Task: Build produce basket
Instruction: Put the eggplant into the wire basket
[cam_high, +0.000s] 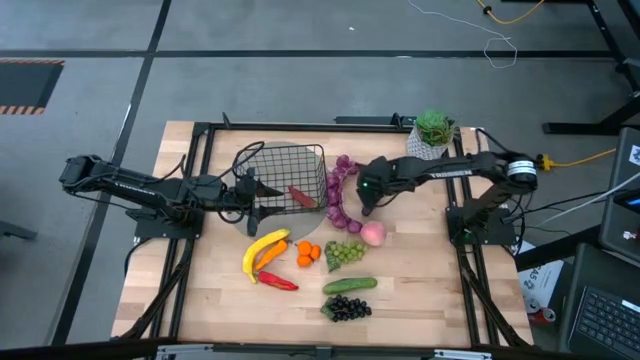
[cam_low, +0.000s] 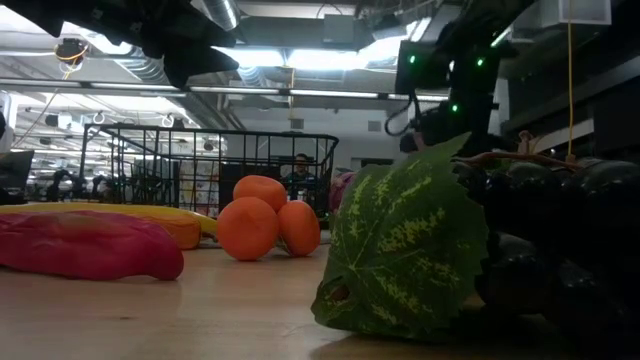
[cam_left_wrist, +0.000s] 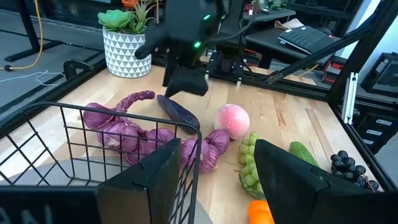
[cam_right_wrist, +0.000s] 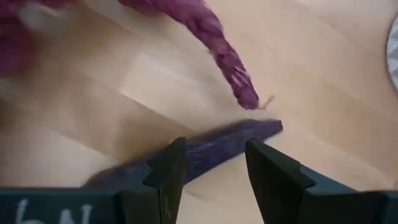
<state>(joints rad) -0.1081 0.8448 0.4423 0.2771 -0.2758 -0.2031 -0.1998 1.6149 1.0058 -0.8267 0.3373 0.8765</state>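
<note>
Basket sits tilted at the back-centre of the surface with one red chilli inside; purple string of bulbs lies just beside its right wall, remaining produce (banana, orange pieces, green grapes, peach, cucumber, dark grapes) spread in front. Right end effector hovers low, jaws parted and empty, straddling a dark purple pod-shaped piece near the bulbs; left end effector is open, holding nothing, at the basket's front rim. Judgement: centre the pod between the fingers, descend until nearly touching the surface, then close across its narrow width so it does not pivot.
</note>
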